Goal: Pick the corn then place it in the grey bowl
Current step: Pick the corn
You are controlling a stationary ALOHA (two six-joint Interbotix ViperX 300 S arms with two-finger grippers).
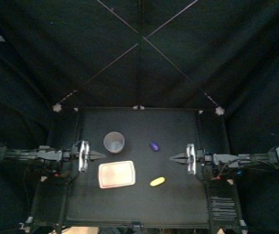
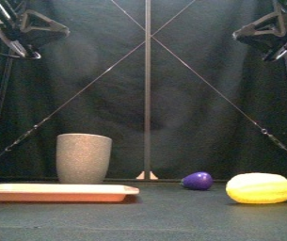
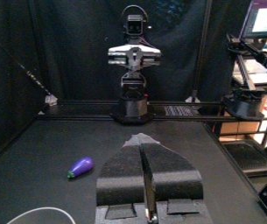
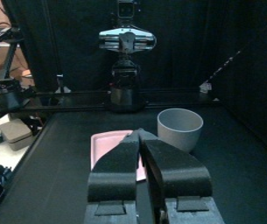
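From above: small yellow toy corn (image 1: 156, 181) lying on black counter (image 1: 129, 203), right of flat pink tray (image 1: 116, 174); tall grey speckled cup (image 1: 114, 141) behind tray, small purple toy (image 1: 156, 146) to its right.
Front: corn far right, cup left, well apart.
Left wrist: left fingers (image 3: 123, 171) pressed together.
Right wrist: right fingers (image 4: 122, 166) pressed together.
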